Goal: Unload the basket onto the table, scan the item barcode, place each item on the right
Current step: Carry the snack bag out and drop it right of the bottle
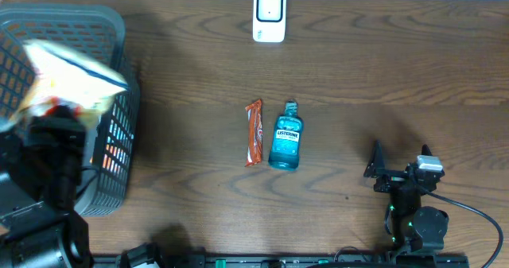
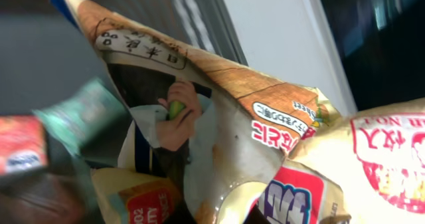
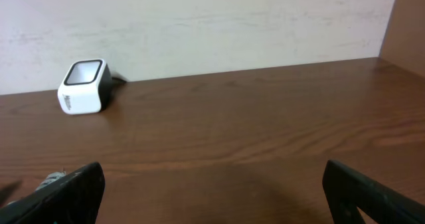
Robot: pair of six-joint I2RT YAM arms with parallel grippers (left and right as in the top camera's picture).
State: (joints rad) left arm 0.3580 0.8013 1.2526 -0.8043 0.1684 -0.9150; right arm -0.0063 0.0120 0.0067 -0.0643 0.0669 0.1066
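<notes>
Nearest us on the right, the right gripper hangs well above the dark brown wooden table. Its two black fingers are spread wide with nothing between them. On the near left, the left gripper is clamped tight on a crinkled cream-and-orange plastic snack bag with a blue edge, and holds it up over the grey plastic lattice basket. In the left wrist view the bag fills the frame with its printed labels, and we cannot see the fingers behind it. Orange packaging shows through the basket's side wall.

Farther out, in the middle of the table, a slim orange foil-wrapped snack bar and a clear blue plastic mouthwash bottle lie side by side, the bottle's cap pointing away from us. We cannot tell whether they touch.

Farthest from us, a white box-shaped barcode scanner with a dark window stands at the table's far edge by the pale wall, well apart from the raised bag.
</notes>
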